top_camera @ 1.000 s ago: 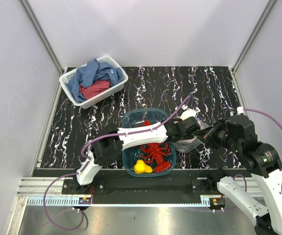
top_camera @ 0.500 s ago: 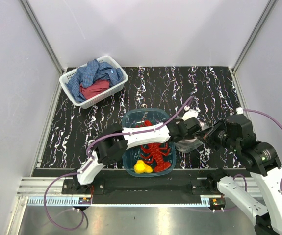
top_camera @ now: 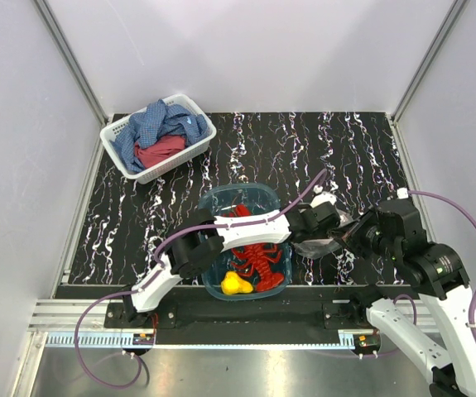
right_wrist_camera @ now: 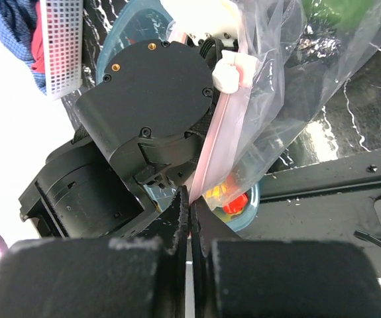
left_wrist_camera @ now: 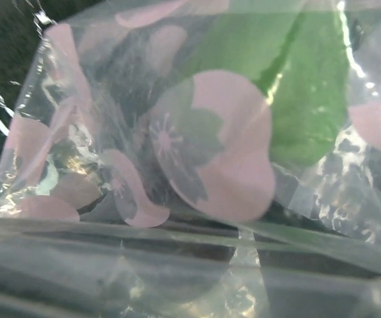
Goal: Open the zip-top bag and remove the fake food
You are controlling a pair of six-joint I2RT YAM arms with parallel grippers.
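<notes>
The right tool (right_wrist_camera: 190, 207) pinches the bag (top_camera: 324, 242) by its zip strip (right_wrist_camera: 211, 149) just right of the tub (top_camera: 213, 203), steadying the mouth for the left tool (top_camera: 312, 220), whose grip cannot be made out, with a pepper (left_wrist_camera: 309, 99) inside.

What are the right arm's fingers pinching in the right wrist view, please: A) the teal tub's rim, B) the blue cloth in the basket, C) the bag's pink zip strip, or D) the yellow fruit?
C: in the right wrist view the right fingers are closed together on the lower end of the pinkish zip strip of the zip-top bag.
</notes>
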